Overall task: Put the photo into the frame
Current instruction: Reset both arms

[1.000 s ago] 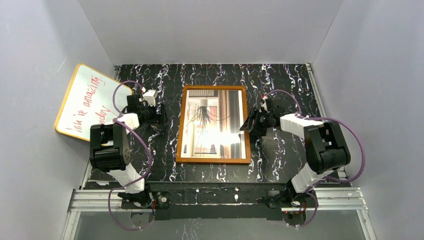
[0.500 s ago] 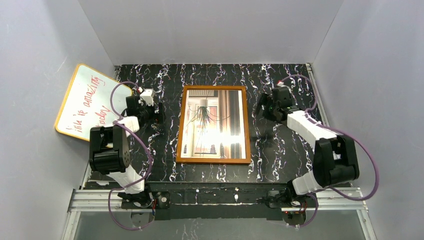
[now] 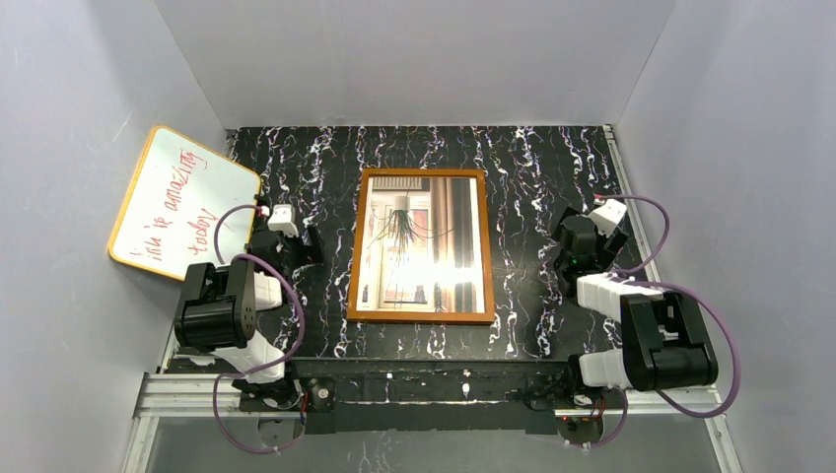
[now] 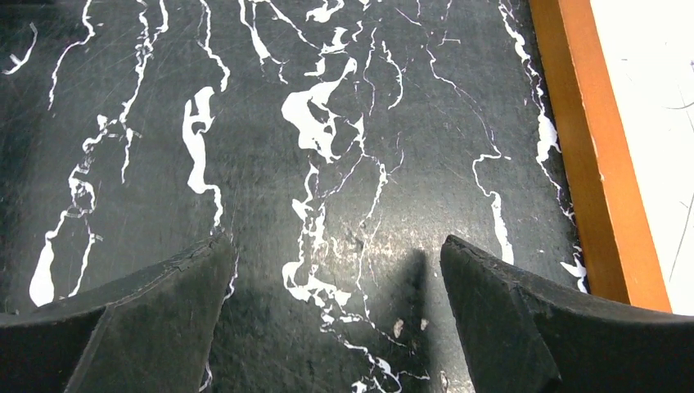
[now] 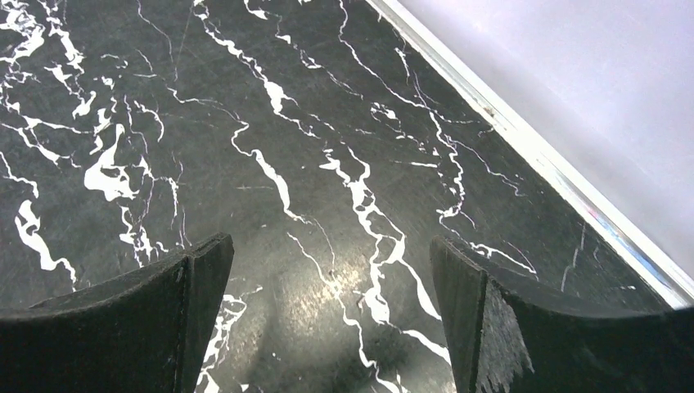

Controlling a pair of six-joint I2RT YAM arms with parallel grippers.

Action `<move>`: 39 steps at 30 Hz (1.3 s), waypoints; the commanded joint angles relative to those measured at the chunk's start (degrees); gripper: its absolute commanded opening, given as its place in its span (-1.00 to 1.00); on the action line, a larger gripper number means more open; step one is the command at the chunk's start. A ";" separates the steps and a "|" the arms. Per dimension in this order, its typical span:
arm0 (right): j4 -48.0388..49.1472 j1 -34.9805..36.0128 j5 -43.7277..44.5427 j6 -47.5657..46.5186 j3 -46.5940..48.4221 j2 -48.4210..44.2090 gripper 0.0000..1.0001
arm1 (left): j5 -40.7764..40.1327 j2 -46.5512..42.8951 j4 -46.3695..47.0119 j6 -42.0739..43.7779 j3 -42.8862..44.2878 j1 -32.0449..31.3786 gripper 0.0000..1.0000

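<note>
Black, white-veined marble covers the tabletop (image 3: pixel 532 177), boxed in by plain grey walls (image 3: pixel 414 59) on three sides. At the middle of the overhead view the frame (image 3: pixel 421 316) lies flat, and the photo (image 3: pixel 419 246) shows inside its orange-brown border, washed by glare in its lower half. Whether the print is fully seated cannot be told from here. The left gripper (image 4: pixel 335 278) hangs low over bare marble just left of the frame, its jaws spread wide with nothing between them. The right gripper (image 5: pixel 331 278) sits at the right side of the view, apart from the frame, jaws likewise spread and empty. The task looks close to done, so the main risk is disturbance. In the left wrist view the frame's border runs down the right edge, close to the right-hand finger, so a low sideways sweep could catch it and skid the frame or lift the print. The right wrist view shows a metal rail (image 5: pixel 524 139) and the wall crossing the upper right, so that arm has little room outward. At the upper left a whiteboard (image 3: pixel 177 202) leans on the wall near the left arm, and a wide swing could knock it. Open room lies above and below the frame.
</note>
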 commanded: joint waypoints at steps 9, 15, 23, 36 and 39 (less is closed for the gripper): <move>36.36 -1.00 -6.83 -7.24 -10.71 10.50 0.96 | 0.83 9.55 48.42 -1.72 -18.07 -0.89 0.97; 54.74 -0.85 -25.61 -16.51 -16.01 17.23 0.96 | -0.60 8.13 43.11 -0.16 -15.93 -2.56 0.96; 40.81 -5.39 -30.59 -12.31 -9.94 16.19 0.96 | -24.58 4.67 18.35 2.11 -6.10 -11.65 0.96; 39.24 -5.39 -30.19 -11.97 -9.88 15.45 0.96 | -24.73 4.62 18.61 1.83 -6.27 -11.60 0.96; 39.15 -5.35 -30.19 -11.98 -9.93 15.48 0.96 | -24.57 4.76 18.61 1.87 -6.10 -11.60 0.96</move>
